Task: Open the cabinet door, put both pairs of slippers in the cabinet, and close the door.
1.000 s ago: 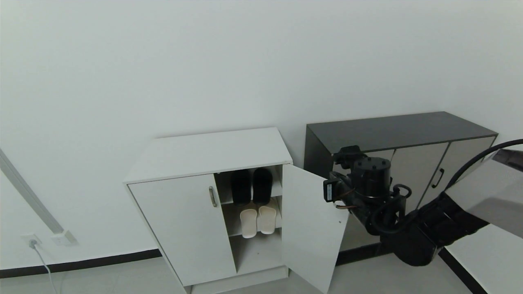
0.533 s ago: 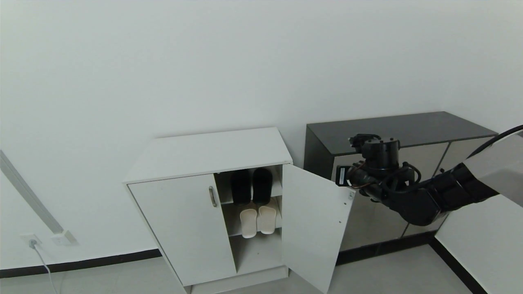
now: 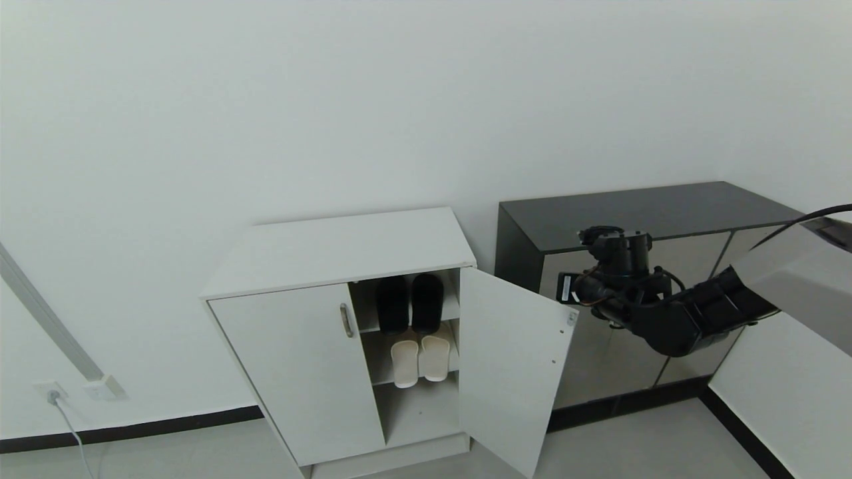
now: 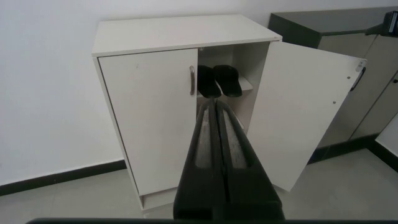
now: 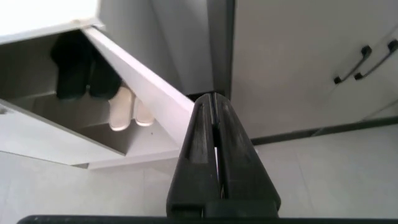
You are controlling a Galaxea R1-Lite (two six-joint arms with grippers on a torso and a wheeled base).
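The white cabinet point(image 3: 333, 249) stands against the wall with its right door point(image 3: 506, 359) swung open and its left door point(image 3: 299, 372) closed. Black slippers point(image 3: 409, 303) rest on the upper shelf, white slippers point(image 3: 419, 359) on the shelf below. My right arm point(image 3: 619, 286) is beside the open door's outer edge. In the right wrist view my right gripper point(image 5: 214, 99) is shut and empty, its tip close to the door point(image 5: 149, 81). My left gripper point(image 4: 214, 102) is shut and empty, pointing at the cabinet point(image 4: 180, 34) from a distance.
A dark cabinet point(image 3: 652, 213) with handled doors stands right of the white one, just behind my right arm. A wall socket with a cable point(image 3: 53, 394) is low at the left. Bare floor point(image 3: 632, 446) lies in front of both cabinets.
My right arm has sunk a little and moved farther back and rightward, from in front of the door's edge to beside its upper outer corner. The door and slippers have not visibly moved.
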